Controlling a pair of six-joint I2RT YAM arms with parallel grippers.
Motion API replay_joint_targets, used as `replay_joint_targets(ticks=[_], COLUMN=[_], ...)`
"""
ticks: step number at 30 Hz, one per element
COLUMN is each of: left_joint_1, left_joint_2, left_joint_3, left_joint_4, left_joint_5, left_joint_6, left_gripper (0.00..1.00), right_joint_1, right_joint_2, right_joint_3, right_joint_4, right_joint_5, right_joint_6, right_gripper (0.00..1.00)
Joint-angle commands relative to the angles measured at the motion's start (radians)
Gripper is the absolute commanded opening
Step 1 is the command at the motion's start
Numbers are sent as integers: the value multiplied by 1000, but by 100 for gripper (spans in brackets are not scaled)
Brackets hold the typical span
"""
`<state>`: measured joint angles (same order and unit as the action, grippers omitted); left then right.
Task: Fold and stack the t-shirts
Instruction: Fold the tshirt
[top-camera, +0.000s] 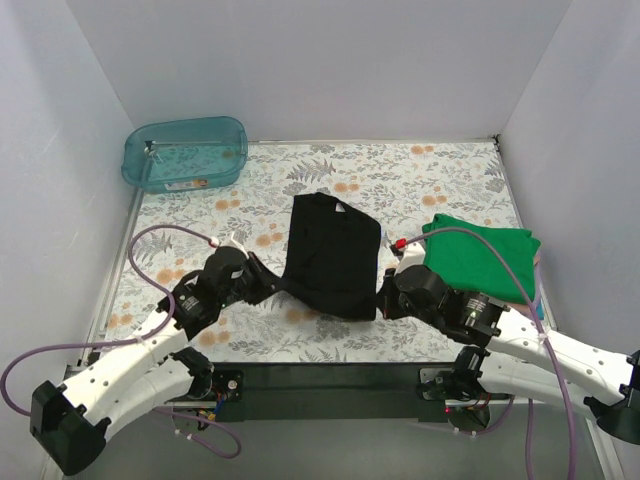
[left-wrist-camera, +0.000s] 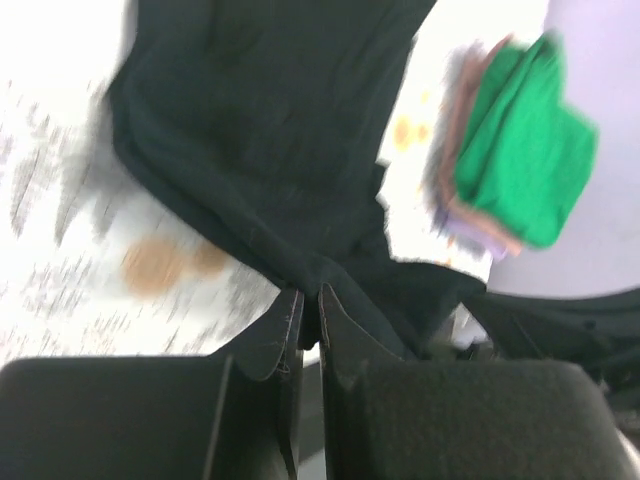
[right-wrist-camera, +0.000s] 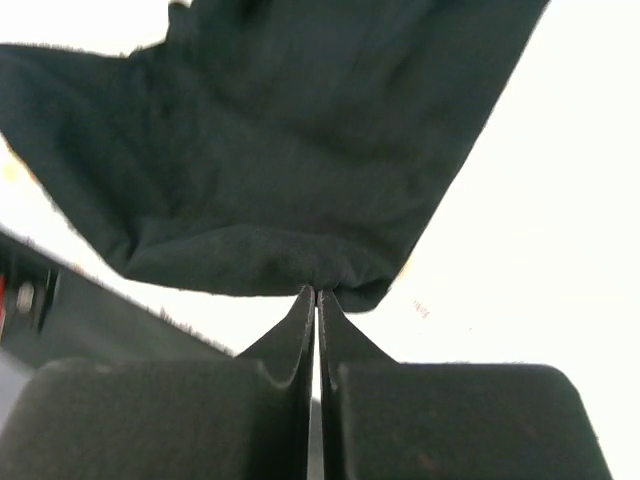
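Observation:
A black t-shirt lies partly folded in the middle of the floral table. My left gripper is shut on its near left corner; the left wrist view shows the cloth pinched between the jaws. My right gripper is shut on its near right corner; the right wrist view shows the hem bunched at the tips. A folded green t-shirt tops a stack at the right, with tan-pink and lavender layers under it.
A teal plastic tub stands at the back left corner. White walls enclose the table on three sides. A black strip runs along the near edge between the arm bases. Purple cables loop beside both arms.

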<state>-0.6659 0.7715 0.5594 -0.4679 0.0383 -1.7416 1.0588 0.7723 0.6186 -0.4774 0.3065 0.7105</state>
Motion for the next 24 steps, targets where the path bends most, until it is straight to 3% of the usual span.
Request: replay_joint_targets(ticks=[1,5,13,24], left_joint_1=[-3,0,37,193], left_joint_2=[70,205,457,799], left_joint_3=[120,233,476,666], left_joint_4=[106,140,178,298], left_joint_5=[-165,-261,-379,-313], left_joint_6=[65,119,189,252], left_gripper=[0,0,0,0], right_joint_1=[-39,-188,-454,-687], right_joint_2=[33,84,229,585], right_joint_3=[107,205,319,532], right_joint_4=[-27,-12,161,307], right_joint_5=[196,232,17,-268], right_joint_6=[-84,-199,-371,-480], right_gripper=[1,1,1,1])
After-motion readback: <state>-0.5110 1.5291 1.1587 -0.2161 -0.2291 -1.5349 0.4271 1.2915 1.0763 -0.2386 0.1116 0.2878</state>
